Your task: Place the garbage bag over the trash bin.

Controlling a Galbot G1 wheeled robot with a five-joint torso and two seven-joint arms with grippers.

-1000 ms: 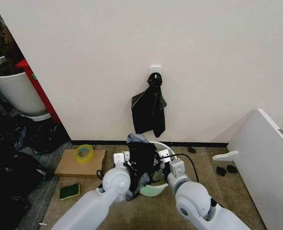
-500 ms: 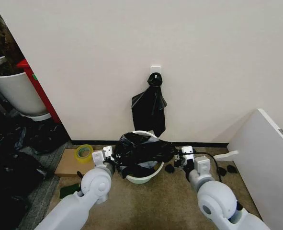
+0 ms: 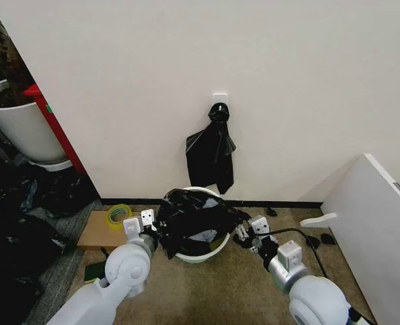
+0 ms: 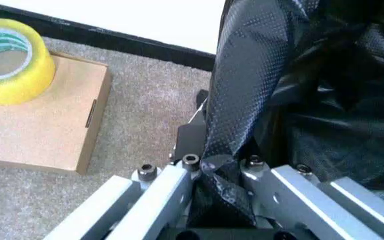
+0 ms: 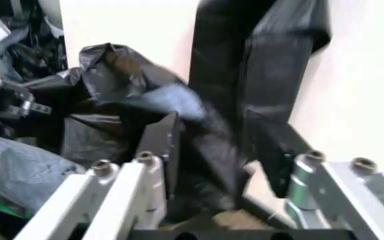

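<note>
Garbage bag over trash bin, left pincer clamping bag edge; no readable writing

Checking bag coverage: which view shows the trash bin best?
The head view: the trash bin's white rim and front wall show under the garbage bag. Both wrist views show bag film, not the bin.

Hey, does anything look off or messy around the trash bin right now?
The garbage bag sits bunched and lopsided across the trash bin, leaving its near rim bare. The left claw pinches one edge; the right claw is at the other. Loose black bags litter the floor at left.
</note>
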